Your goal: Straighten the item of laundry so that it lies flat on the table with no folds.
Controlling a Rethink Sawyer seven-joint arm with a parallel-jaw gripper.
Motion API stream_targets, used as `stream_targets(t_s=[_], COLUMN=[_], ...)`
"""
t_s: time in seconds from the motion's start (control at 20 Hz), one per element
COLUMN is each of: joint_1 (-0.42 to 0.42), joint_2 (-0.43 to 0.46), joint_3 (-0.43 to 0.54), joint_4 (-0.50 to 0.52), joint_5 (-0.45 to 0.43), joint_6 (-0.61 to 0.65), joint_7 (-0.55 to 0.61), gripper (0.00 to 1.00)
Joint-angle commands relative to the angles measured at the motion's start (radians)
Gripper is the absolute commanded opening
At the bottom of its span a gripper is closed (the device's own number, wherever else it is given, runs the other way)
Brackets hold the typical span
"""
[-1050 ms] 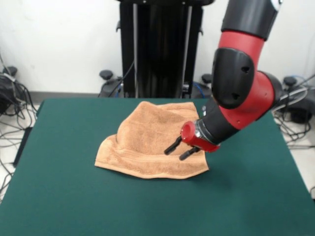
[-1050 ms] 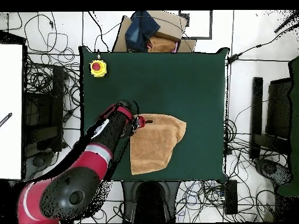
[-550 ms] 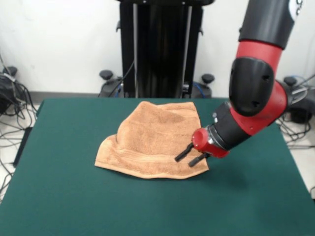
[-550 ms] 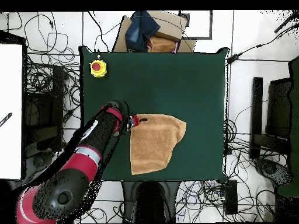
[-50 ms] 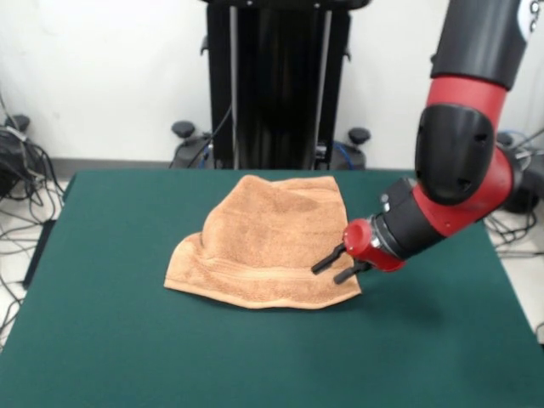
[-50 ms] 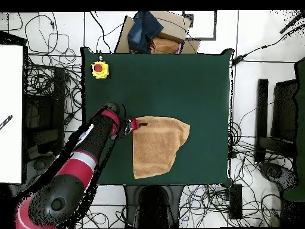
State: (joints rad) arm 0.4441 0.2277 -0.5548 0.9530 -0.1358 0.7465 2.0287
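Towel (image 5: pixel 270 242) lies rumpled and partly folded on the green worktop (image 5: pixel 102 340), while my pincer (image 5: pixel 334 263), fingers apart and holding nothing, hovers at its near corner.

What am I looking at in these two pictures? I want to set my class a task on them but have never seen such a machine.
The machine is a red and black robot arm. At its end sits a gripper with two dark fingers, standing apart and holding nothing.

One picture is taken from across the table, facing the robot. The other looks straight down from above, so the sides are swapped between them.

On the green table lies a peach-orange towel, humped and wrinkled rather than flat. The fingers are at the towel's corner. In the overhead view, a yellow box with a red button sits near a table corner.
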Motion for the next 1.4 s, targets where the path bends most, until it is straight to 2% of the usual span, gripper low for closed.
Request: stream_targets(t_s=[0.05, 0.25, 0.7, 1.05, 1.4], joint_1=[0.03, 0.056, 0.052, 0.007, -0.002], joint_2=[0.031, -0.008, 0.046, 0.11, 0.142], joint_3=[0.019, 0.018, -0.008, 0.001, -0.005], joint_4=[-0.038, 0.01, -0.058, -0.11, -0.146], joint_5=[0.095, 0.114, 0.142, 0.139, 0.137], joint_6=[0.098, 0.112, 0.113, 0.001, -0.019], joint_7=[0.335, 0.326, 0.311, 0.292, 0.303], gripper=[1.0, 1.0, 1.0, 1.0, 1.0])
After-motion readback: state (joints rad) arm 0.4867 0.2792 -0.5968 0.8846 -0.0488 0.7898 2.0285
